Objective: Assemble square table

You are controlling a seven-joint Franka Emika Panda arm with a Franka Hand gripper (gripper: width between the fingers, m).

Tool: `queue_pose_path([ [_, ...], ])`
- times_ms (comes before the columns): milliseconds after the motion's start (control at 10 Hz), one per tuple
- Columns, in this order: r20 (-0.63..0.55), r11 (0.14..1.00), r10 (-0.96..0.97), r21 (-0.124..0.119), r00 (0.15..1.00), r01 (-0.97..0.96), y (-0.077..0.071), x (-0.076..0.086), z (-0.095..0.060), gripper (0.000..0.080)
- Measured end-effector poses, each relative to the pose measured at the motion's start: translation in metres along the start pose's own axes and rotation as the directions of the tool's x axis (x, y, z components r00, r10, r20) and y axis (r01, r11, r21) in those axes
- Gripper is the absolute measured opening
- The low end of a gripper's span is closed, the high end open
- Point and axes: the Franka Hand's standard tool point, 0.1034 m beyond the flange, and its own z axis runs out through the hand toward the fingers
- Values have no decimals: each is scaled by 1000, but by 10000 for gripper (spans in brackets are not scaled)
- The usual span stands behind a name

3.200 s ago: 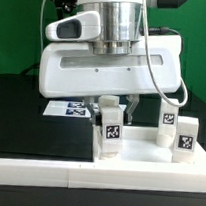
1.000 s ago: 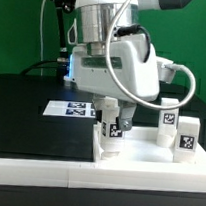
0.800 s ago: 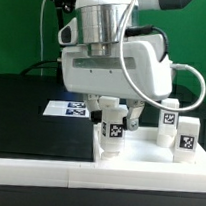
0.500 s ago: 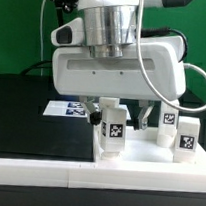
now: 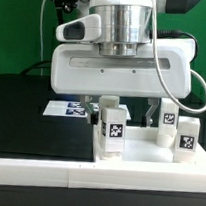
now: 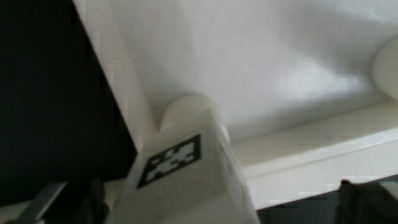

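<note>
Three legs stand upright on the white square tabletop (image 5: pixel 137 154) near the bench's (image 5: pixel 30 115) front right corner, which suggests a fourth is left to fit, while the tool (image 5: pixel 120 110) hangs over the nearest leg (image 5: pixel 113 129), its fingers open on either side of it.

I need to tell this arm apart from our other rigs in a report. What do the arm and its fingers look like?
The arm's end is a broad white plastic block with rounded corners, under a shiny metal cylinder. A thin grey cable loops down its side. A dark grey oval patch sits on the white shell above. The fingers are short and mostly light grey, with dark pads. I see no printed markings on it.
</note>
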Motion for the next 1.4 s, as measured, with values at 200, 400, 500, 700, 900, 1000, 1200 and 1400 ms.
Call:
queue_pose_path([
  [200, -11, 989, -146, -4, 989, 146, 6, 1, 0, 649],
  [400, -9, 962, -274, -7, 962, 274, 9, 2, 0, 649],
  [500, -8, 936, -353, -9, 936, 353, 10, 2, 1, 559],
  [700, -8, 931, -366, -8, 931, 366, 10, 2, 1, 358],
  [900, -8, 934, -356, -8, 934, 356, 10, 1, 1, 290],
  [1000, -8, 934, -356, -8, 934, 356, 10, 1, 1, 290],
  [1200, -10, 968, -252, -4, 968, 252, 10, 1, 1, 290],
  [1400, -15, 1000, -18, 2, 1000, 18, 8, 2, 1, 290],
])
